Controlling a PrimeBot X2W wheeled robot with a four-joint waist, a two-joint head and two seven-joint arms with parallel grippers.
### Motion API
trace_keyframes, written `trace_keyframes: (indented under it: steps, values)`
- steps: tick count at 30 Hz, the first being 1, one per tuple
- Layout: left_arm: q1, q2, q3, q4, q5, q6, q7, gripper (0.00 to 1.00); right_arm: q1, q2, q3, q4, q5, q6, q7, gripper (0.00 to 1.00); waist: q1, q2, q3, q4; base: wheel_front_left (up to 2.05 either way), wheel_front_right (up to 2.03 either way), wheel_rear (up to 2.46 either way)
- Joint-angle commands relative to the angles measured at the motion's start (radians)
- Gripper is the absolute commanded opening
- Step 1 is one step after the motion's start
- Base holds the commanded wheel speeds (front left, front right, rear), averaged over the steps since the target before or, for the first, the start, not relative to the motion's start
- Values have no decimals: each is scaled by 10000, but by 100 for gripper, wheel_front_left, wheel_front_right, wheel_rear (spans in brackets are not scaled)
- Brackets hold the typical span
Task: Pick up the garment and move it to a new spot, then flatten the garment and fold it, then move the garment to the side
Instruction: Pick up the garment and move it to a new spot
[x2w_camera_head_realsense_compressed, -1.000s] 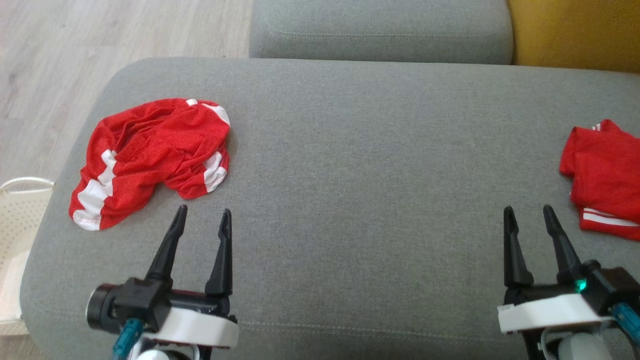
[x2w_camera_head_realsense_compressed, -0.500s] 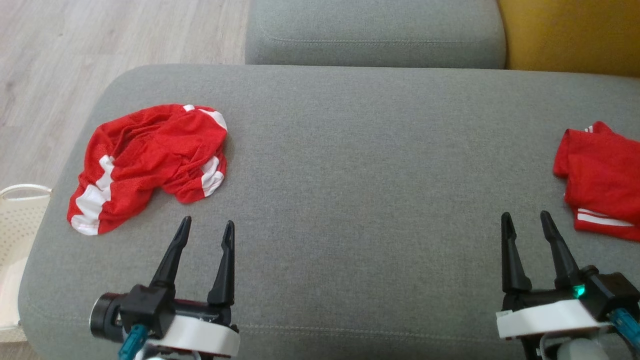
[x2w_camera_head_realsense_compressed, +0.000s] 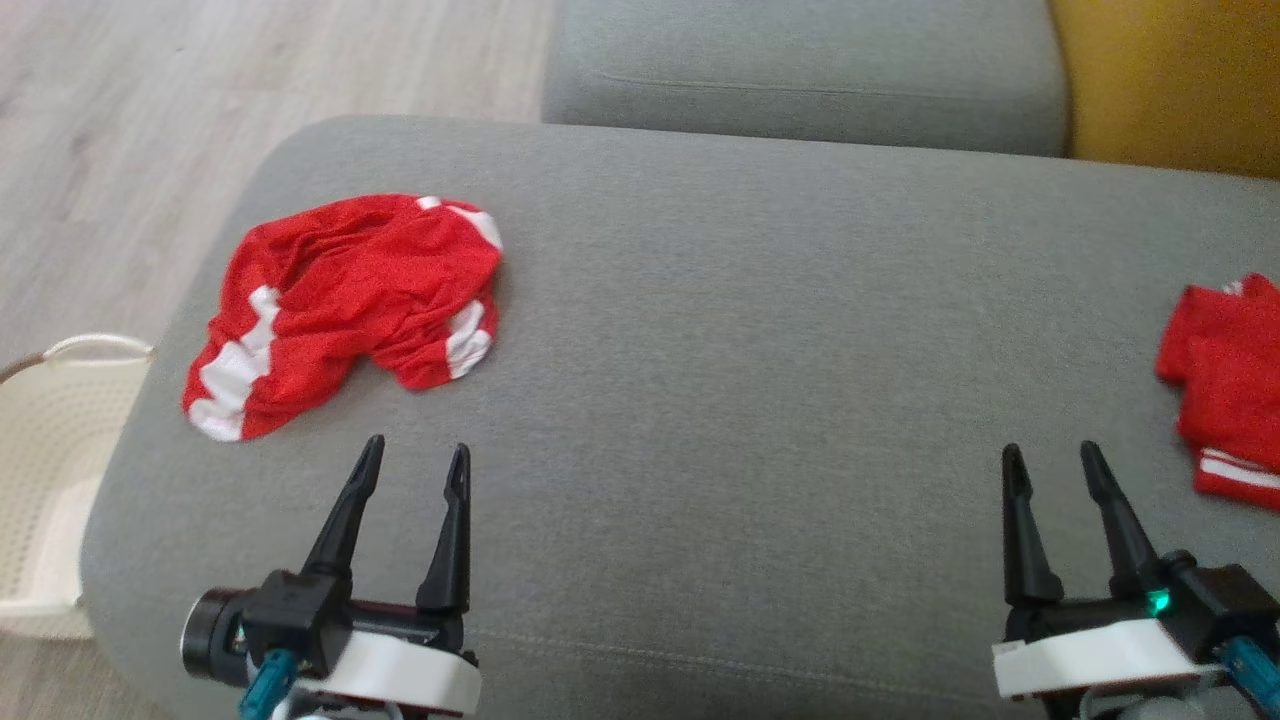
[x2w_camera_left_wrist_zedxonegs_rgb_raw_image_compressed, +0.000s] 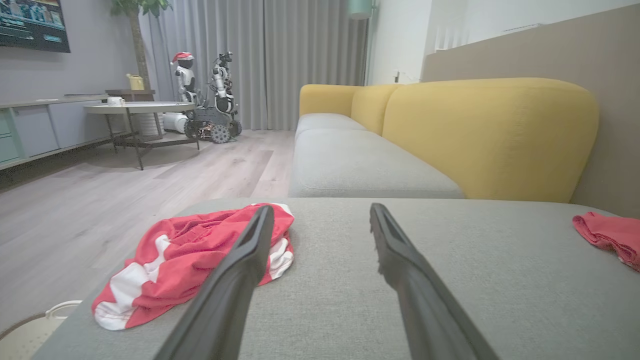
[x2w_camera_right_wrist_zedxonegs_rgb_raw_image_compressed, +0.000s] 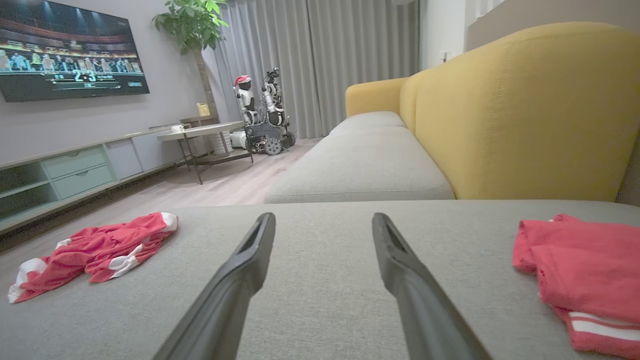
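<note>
My left hand (x2w_camera_head_realsense_compressed: 417, 447) gapes wide, empty — the red garment (x2w_camera_head_realsense_compressed: 350, 300) at upper left looks light, limp and slippery, so I'd pinch a raised fold at its near edge.

On cushion (x2w_camera_head_realsense_compressed: 750, 400), garment (x2w_camera_head_realsense_compressed: 350, 295) at left, second garment (x2w_camera_head_realsense_compressed: 1225, 400) at right edge, basket (x2w_camera_head_realsense_compressed: 45, 480) beyond left end

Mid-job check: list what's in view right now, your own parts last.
near cushion: one, grey, before the robot
far cushion: one, grey, beyond it
crumpled garment: one, red with white bands, near cushion's left part
second garment: one, red with white stripes, near cushion's right edge
backrest: one, yellow, far right
basket: one, cream, floor at left
television: one, lit, wall across room
left gripper: one, dark fingers open, short of the crumpled garment
right gripper: one, dark fingers open, short of the second garment
</note>
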Motion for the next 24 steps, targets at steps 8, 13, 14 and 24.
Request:
trace_keyframes:
  steps: [8, 13, 14, 24]
  values:
    - [-310, -28, 280, -571, -69, 233, -51, 100, -178, -24, 679, -444, 49, 19, -82, 100, 1, -1, -59, 1413, 0, 0, 0]
    - [-241, -28, 313, -694, -86, 340, -51, 100, -205, -24, 914, -493, 136, 19, -82, 100, 1, -1, -38, 2207, 0, 0, 0]
    - [-227, -28, 316, -716, -87, 357, -51, 100, -215, -24, 959, -511, 180, 19, -82, 100, 1, -1, -33, 2355, 0, 0, 0]
    - [-91, -28, 469, -933, -83, 435, -51, 100, -306, -24, 1354, -652, 481, 19, -82, 100, 1, -1, 26, 3309, 0, 0, 0]
